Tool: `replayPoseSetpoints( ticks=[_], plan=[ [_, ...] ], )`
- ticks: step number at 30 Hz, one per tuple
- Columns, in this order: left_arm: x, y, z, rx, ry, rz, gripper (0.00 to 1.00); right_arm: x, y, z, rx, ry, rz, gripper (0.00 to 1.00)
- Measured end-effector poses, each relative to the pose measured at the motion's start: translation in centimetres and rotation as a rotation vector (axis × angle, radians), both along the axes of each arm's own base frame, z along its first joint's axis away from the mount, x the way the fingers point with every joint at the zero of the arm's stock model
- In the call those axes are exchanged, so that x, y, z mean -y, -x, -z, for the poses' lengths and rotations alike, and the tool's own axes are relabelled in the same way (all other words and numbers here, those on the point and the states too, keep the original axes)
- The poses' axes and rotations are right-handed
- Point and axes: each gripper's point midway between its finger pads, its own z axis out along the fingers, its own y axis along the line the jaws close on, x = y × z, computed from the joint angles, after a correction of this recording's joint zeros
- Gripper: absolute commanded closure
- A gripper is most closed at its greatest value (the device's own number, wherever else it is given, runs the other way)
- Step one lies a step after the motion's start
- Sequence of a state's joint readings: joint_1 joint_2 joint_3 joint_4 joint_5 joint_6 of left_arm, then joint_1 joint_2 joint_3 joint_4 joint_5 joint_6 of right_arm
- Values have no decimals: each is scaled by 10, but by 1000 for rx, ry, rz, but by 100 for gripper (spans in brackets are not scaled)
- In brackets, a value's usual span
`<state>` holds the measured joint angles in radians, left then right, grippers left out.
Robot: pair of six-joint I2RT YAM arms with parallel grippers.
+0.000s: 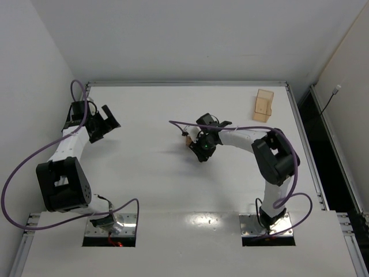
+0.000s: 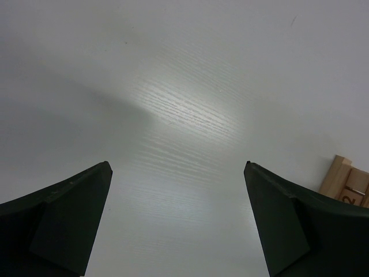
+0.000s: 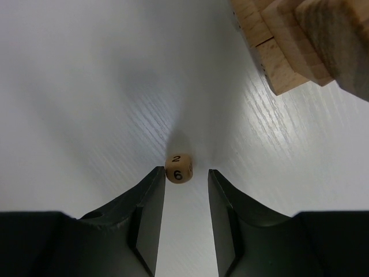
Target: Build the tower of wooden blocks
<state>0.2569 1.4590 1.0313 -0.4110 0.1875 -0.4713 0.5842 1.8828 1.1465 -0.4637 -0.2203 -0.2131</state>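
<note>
Counter [image 1: 173, 190]: white with a faint wood grain. Everything here sits on it.

Left hand [image 2: 177, 164]: out at the far left of the counter, well apart from the blocks. The fingers are spread as wide as they go and I hold nothing. There is only bare surface between them.

Right hand [image 3: 186, 173]: near the middle of the counter, aimed down at the surface. The fingers stand partway apart and grip nothing.

Amber box [image 1: 263, 105]: flat on the far right side, well apart from both hands.

Tower [image 3: 288, 46]: a narrow stack of light-brown wooden bars and blocks, just beside my right hand. From overhead my wrist hides most of it. In the right wrist view it rises at the upper right, past my fingertips. One corner of it shows at the lower right edge of the left wrist view.

Die [image 3: 179, 168]: a tiny rounded wooden cube showing the faces 2 and 6. It lies on the counter at the mouth of my right hand, apart from the tower. It sits close against the finger on that view's left, with a clear gap to the other. I cannot tell if it touches.
</note>
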Motion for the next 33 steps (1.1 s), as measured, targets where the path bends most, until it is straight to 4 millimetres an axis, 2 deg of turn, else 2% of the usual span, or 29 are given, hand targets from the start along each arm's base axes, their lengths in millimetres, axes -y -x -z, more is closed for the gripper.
replayPoseSetpoints(
  ticks=[6,15,18,26,29,31,33],
  plan=[
    [0,0,0,0,0,0,1,2,5,6,-29,19,-3,69],
    [0,-1,-3,5,-1,0,1,4,6,10,-37,29,-1,88],
    [0,-1,-3,5,-2,0,1,4,6,10,-38,29,-1,100],
    [0,-1,-3,5,-2,0,1,4,6,9,-34,33,-3,100],
    [0,-1,-3,5,-1,0,1,4,8,-1,-30,22,-9,100],
    [0,-1,-3,5,-1,0,1,2,10,-18,-14,-8,-21,100],
    [0,-1,-3,5,-1,0,1,-3,14,-45,10,-59,-41,100]
  ],
)
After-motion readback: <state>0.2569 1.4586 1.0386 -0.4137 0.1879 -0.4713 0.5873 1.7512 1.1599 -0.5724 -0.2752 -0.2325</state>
